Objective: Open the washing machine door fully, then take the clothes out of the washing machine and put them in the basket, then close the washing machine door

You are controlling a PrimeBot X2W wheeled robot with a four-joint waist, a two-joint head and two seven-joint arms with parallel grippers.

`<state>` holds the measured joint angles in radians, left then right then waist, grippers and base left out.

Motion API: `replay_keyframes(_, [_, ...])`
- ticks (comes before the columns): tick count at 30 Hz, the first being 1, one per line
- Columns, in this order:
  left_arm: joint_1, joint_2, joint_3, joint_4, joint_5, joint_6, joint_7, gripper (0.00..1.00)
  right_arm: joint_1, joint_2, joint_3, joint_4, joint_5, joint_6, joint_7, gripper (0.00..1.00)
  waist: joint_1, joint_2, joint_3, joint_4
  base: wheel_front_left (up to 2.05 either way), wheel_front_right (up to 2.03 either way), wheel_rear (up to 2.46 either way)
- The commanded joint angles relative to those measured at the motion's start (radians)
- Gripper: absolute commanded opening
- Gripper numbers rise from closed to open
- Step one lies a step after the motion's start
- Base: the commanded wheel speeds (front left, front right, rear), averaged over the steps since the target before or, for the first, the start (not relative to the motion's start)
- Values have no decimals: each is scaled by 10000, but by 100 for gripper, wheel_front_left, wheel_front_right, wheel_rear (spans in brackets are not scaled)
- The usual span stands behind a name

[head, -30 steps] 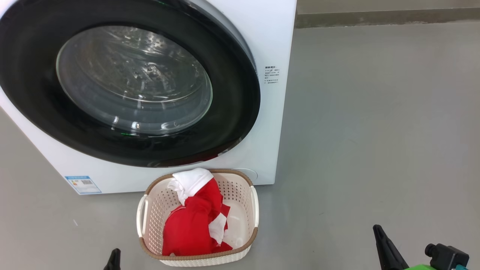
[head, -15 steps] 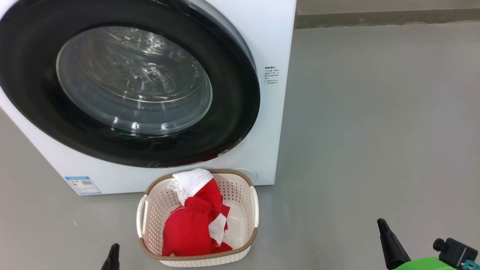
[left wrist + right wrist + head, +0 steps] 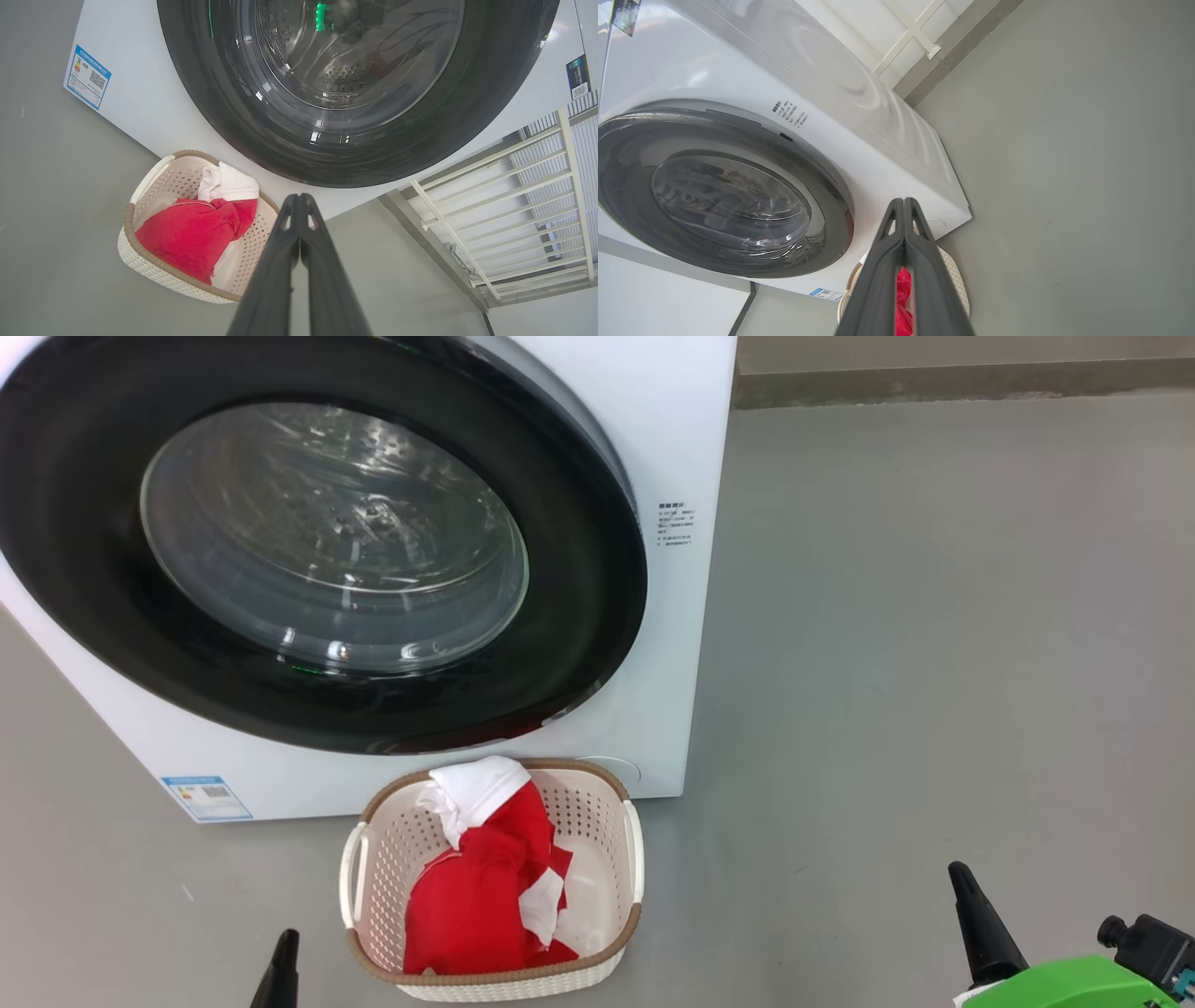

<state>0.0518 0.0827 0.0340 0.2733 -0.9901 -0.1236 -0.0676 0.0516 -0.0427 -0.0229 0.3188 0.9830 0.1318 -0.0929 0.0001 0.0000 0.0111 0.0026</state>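
Upper left of the head view, the door (image 3: 583, 616) sits shut on the washer (image 3: 677, 420). Bottom centre, the clothes (image 3: 476, 901) lie in the basket (image 3: 495, 977). Along the bottom edge, left gripper (image 3: 283, 952) and right gripper (image 3: 966, 896) are pinched together, empty. All three steps look done.

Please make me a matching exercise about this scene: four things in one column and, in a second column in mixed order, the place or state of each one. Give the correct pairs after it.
Things
1. door
2. clothes
3. basket
4. left gripper

Places or states
A. stands on the floor, in front of the washing machine
B. shut, holding nothing
C. closed, with its glass window facing out
D. red and white, heaped in the basket

Right pairs: 1-C, 2-D, 3-A, 4-B
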Motion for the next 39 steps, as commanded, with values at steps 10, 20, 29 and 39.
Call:
replay_keyframes(10, [-626,18,343,-241,-1118,-42,323,0,-609,-193,-45,-376,1149,-7,295,0,-1,0,-13,-4,0,0,0])
replay_keyframes(20, [-813,-48,432,-249,-2088,-48,610,0,-792,-215,-149,-449,2180,-8,585,0,-1,0,-26,-8,0,0,0])
replay_keyframes(29, [-982,-107,513,-257,-2968,-53,869,0,-959,-232,-248,-515,3110,-8,851,0,-1,0,-37,-12,0,0,0])
replay_keyframes(39, [-1169,-174,603,-266,-3944,-58,1158,0,-1145,-247,-362,-589,4141,-9,1149,0,-1,0,-50,-17,0,0,0])
